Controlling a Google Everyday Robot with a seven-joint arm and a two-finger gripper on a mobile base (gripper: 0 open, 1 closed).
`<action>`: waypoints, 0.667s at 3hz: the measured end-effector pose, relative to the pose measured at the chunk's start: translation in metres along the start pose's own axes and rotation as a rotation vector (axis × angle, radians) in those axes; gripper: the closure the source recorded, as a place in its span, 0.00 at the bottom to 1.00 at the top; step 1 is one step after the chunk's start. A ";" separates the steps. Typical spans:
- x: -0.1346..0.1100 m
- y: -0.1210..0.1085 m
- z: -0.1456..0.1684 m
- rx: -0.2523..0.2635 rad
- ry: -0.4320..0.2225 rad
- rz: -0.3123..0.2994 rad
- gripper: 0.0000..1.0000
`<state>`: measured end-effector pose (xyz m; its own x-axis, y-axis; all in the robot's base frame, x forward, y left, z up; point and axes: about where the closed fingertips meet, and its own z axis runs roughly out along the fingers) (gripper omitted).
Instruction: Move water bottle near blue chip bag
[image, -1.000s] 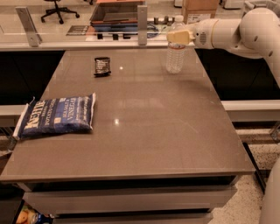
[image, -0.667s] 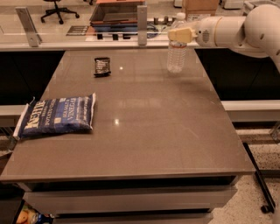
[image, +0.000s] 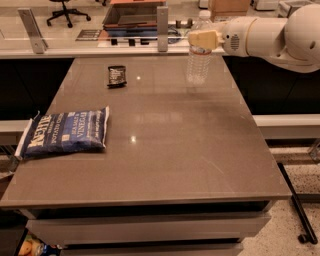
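Note:
The water bottle (image: 198, 62) stands upright at the far right of the grey table (image: 165, 150), clear and ribbed, with its white cap just above the gripper. My gripper (image: 202, 39) reaches in from the right on a white arm (image: 270, 35) and is shut on the bottle's upper part, at the label band. Whether the bottle's base touches the table I cannot tell. The blue chip bag (image: 65, 132) lies flat at the table's left edge, far from the bottle.
A small black packet (image: 117, 76) lies at the far left-middle of the table. A counter (image: 100, 45) with two metal posts (image: 162, 27) runs behind the table. The table's front and right edges drop to the floor.
The gripper and the bottle have shifted slightly up and to the left. The chip bag and the black packet have not moved.

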<state>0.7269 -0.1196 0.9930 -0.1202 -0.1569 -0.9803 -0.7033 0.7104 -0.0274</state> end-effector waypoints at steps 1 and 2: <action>-0.008 0.050 -0.002 -0.001 -0.013 -0.040 1.00; -0.006 0.103 0.007 -0.032 -0.003 -0.074 1.00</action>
<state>0.6599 -0.0409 0.9951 -0.0654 -0.2063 -0.9763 -0.7323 0.6745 -0.0935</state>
